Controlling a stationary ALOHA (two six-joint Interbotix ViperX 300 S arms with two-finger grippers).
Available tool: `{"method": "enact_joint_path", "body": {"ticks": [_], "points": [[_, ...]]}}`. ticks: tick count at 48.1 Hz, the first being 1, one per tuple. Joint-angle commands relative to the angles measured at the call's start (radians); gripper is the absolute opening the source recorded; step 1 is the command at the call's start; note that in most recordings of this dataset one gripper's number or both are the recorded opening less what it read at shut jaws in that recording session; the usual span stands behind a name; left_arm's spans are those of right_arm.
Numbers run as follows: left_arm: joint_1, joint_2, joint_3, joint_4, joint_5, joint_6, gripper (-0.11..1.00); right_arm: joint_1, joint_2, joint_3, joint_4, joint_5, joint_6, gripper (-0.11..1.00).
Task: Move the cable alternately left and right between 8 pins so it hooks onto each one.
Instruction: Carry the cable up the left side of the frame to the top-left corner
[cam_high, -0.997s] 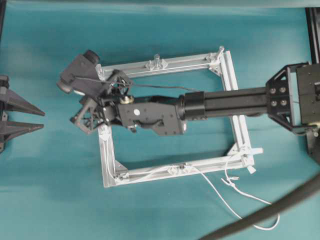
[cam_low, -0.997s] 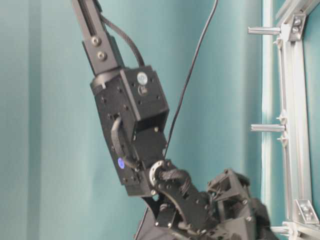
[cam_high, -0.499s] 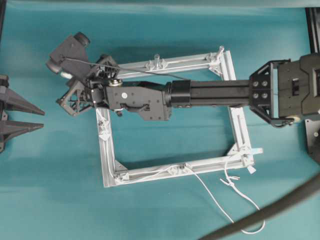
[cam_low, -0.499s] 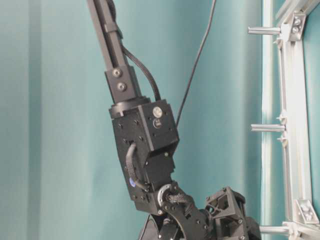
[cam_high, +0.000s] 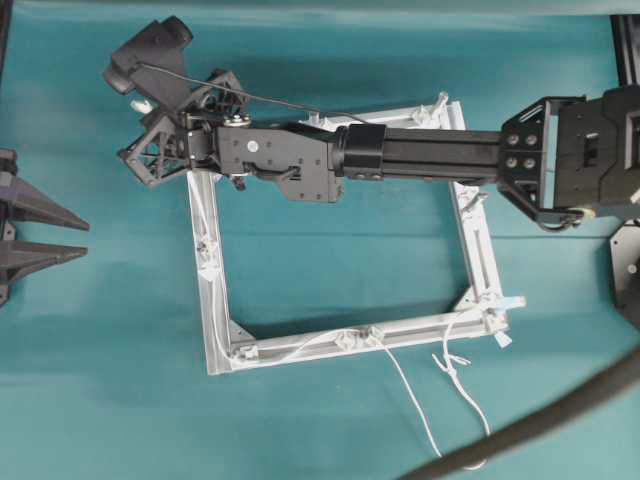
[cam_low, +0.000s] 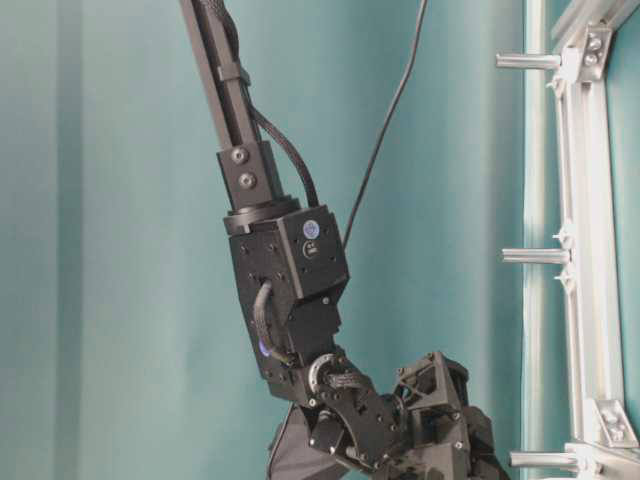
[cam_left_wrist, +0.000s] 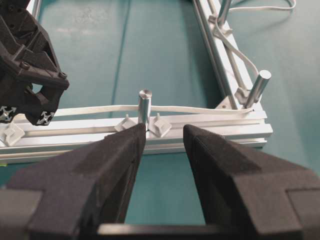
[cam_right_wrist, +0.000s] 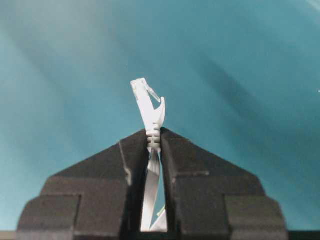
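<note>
The right pincer (cam_right_wrist: 154, 145), clamped on the cable (cam_right_wrist: 148, 107) near its plug, carries it past the frame's (cam_high: 215, 330) far-left corner; next, probably hooking a top-rail pin (cam_high: 441, 100), while the left pincer (cam_left_wrist: 162, 142) idles apart.

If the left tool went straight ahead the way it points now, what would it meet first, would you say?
Probably the short silvery upright pin on the aluminium frame rail, in line with the gap of the open left tool; depth is uncertain.

Brushed, shiny aluminium on the frame (cam_high: 478, 250), polished metal on the pins (cam_left_wrist: 144, 106). Smooth white plastic cable (cam_left_wrist: 200, 110); matt teal worktop (cam_high: 330, 250). Grainy matt black end effector fingers (cam_left_wrist: 235, 170).
</note>
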Motion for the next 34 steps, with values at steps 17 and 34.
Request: {"method": "enact_joint_path", "body": {"ticks": [17,34], "points": [[-0.003,0.008,-0.029,0.002,-0.009,-0.009,0.5,-0.072,-0.028,-0.038,-0.023,0.037,0.123,0.09],[-0.003,0.006,-0.031,0.002,-0.009,-0.009,0.5,-0.041,-0.032,-0.037,-0.041,0.129,0.196,0.09]]}}
